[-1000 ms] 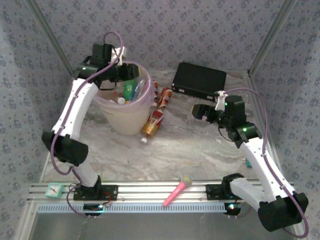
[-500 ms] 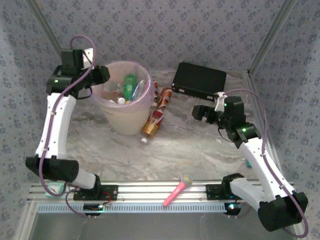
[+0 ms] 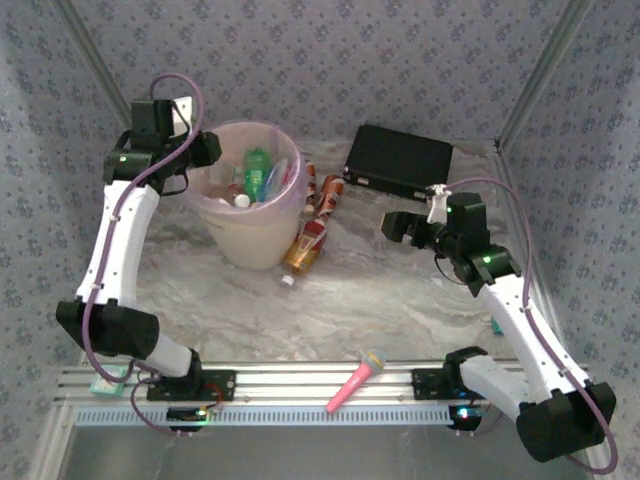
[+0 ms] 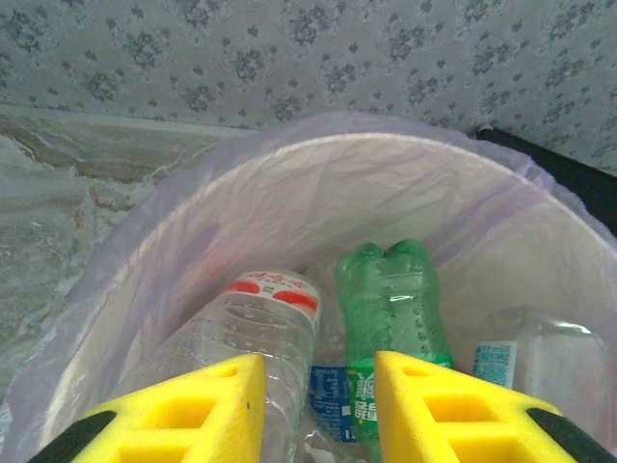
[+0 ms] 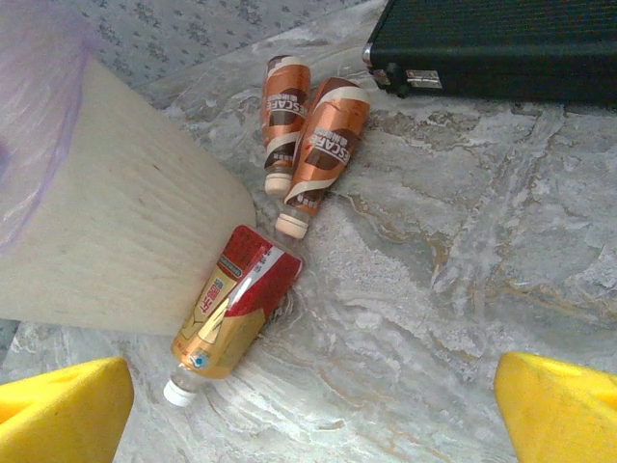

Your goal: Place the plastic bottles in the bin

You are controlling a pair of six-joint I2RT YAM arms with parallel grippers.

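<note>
1. A lab-like robot test booth: left arm (image 3: pixel 115 235) and right arm (image 3: pixel 522 312) bolted to a metal rail (image 3: pixel 320 385) at the desk's (image 3: pixel 390 300) near edge.
2. Flower-patterned walls (image 3: pixel 330 60) on metal posts (image 3: pixel 540 75) enclose it.

On the desk (image 5: pixel 453 289) a red-labelled bottle (image 5: pixel 236 304) lies beside the bin (image 5: pixel 116 222), a slim orange-brown bottle (image 5: pixel 285 116) and a fatter orange-brown bottle (image 5: pixel 328 135) side by side beyond it, near a black case (image 5: pixel 501 43), the right gripper (image 5: pixel 313 415) with jaws wide apart
</note>
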